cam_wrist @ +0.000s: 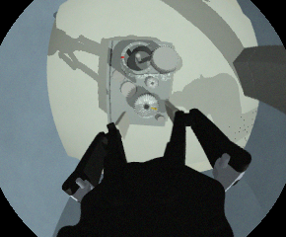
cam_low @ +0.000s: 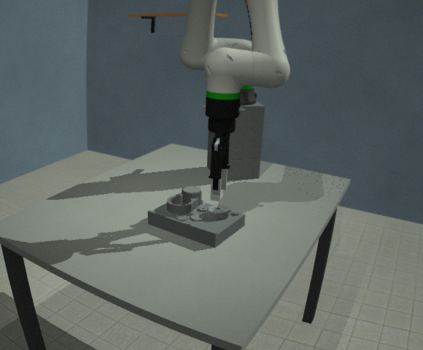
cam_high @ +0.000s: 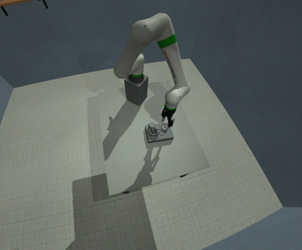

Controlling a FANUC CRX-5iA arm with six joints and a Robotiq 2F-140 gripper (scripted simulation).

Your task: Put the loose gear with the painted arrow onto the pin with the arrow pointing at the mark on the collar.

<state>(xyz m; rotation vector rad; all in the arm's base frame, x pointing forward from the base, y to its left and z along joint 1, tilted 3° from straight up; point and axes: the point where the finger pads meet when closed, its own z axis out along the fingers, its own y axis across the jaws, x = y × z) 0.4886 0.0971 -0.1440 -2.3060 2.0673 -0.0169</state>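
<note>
The grey timing case (cam_high: 165, 139) (cam_low: 204, 231) (cam_wrist: 111, 102) lies on the table (cam_high: 146, 166) (cam_low: 166, 286). The loose gear (cam_high: 163, 129) (cam_low: 217, 214) (cam_wrist: 145, 103) sits on the case's near-right part, with a yellow arrow on its face. The C-shaped collar (cam_high: 152, 131) (cam_low: 176, 205) (cam_wrist: 138, 58) stands at the case's other end with a red mark on its rim. The pin inside it is barely visible. My gripper (cam_high: 167, 121) (cam_low: 216, 195) (cam_wrist: 146, 112) hangs straight down a little above the loose gear. Its fingers are partly open, with nothing between them.
A large toothed gear (cam_low: 191, 195) (cam_wrist: 167, 59) stands beside the collar, and small flat gears (cam_wrist: 126, 86) lie between it and the loose gear. The robot's grey pedestal (cam_high: 136, 90) (cam_low: 247, 143) stands at the table's back.
</note>
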